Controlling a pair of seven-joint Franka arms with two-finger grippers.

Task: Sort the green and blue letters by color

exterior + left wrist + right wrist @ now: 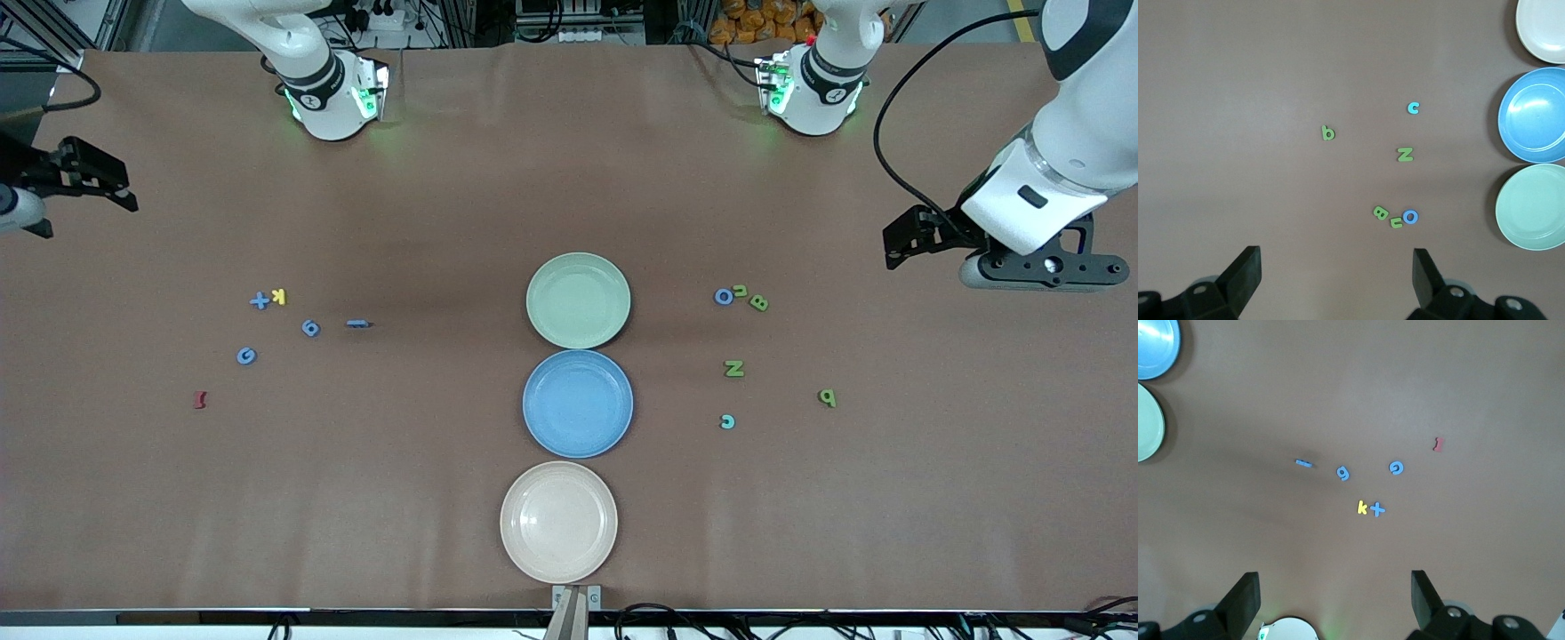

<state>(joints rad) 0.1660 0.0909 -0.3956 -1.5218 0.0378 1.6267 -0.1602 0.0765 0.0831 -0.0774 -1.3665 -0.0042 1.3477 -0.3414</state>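
While both hands [1335,273] [1335,590] wait open, letters [734,369] lie apart.

- Worktop [444,178]: matt brown covering, paper-like, faint creases.
- Three plates, green [578,300], blue [578,403], cream [558,521]: smooth plastic-looking, soft sheen.
- Blue and green letters [733,368]: matt, foam-like.

Plates: green plate [578,300], blue plate [578,403], cream plate [558,521] in a column mid-desk.
Blue letters [309,328] o and c: at 3 o'clock of the plates.
Green letters [733,368]: at 3 o'clock.
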